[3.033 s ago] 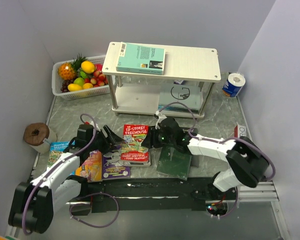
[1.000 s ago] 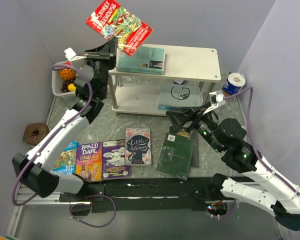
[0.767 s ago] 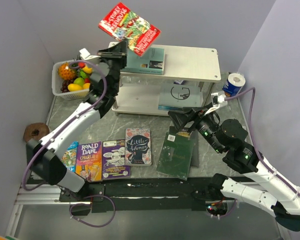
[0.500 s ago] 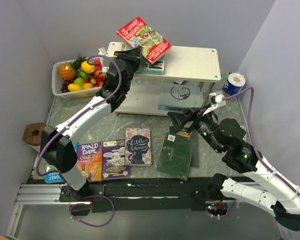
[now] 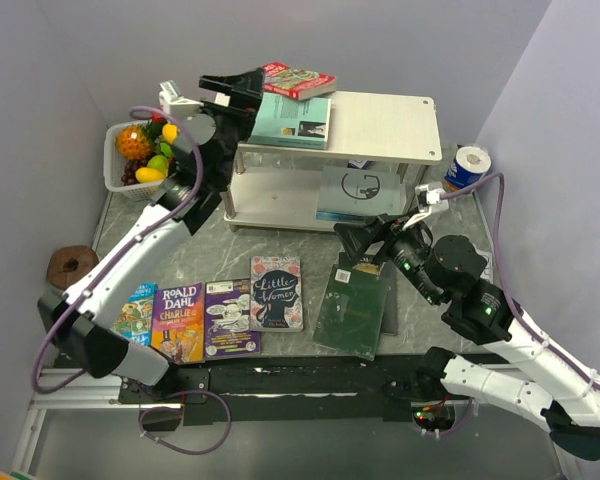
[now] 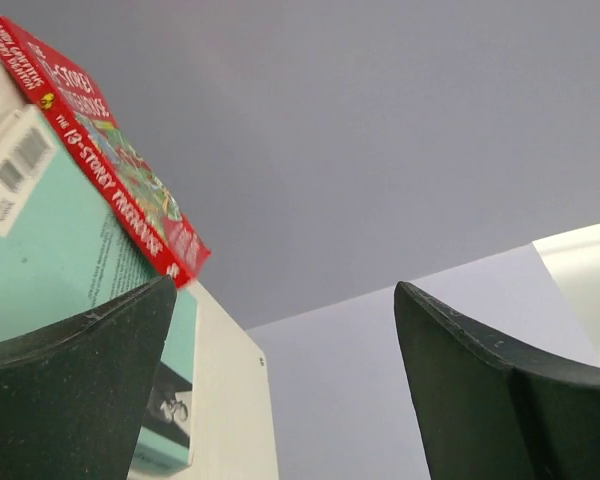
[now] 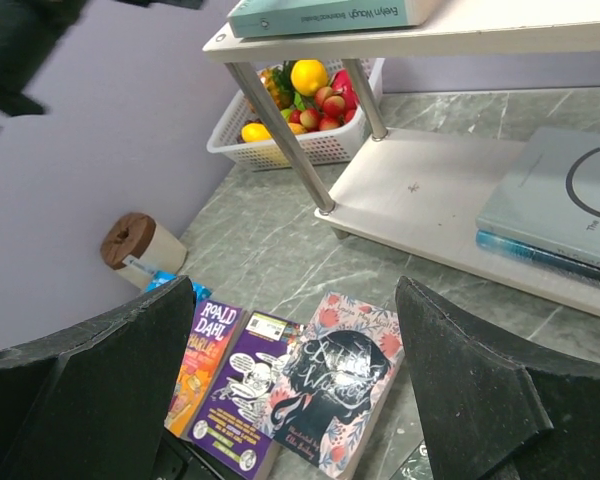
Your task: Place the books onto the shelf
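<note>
Red-and-white paperback (image 5: 298, 80), its spine reading 13-Storey Treehouse, lay on the teal paperback (image 5: 302, 122) at the left end of the top board of the shelf (image 5: 390, 125), in the upper middle of the overhead frame. A grey book with a circle (image 5: 358, 188) sat on the lower board. Five more lay flat on the table (image 5: 280, 245) across the lower middle: a blue children's book (image 5: 133, 308), the orange Roald Dahl (image 5: 178, 320), a purple cartoon book (image 5: 228, 318), Little Women (image 5: 276, 292) and, furthest right, the dark green book (image 5: 355, 312).

These looked thin, light and bendy, with glossy covers likely to slip. Lying flat they offered no gap, so a pinch across the spine edge, the stiffest part, or a corner nudged up first seemed the best hold.

The left arm reached long and high toward the upper left. Its left end effector (image 5: 246, 92) was level with the top board, just beside the red-and-white paperback, jaws spread wide with nothing between them. The right arm was folded at the elbow on the right side. Its right end effector (image 5: 365, 238) hung over the far edge of the dark green book, likewise spread and empty, apparently clear of the cover
</note>
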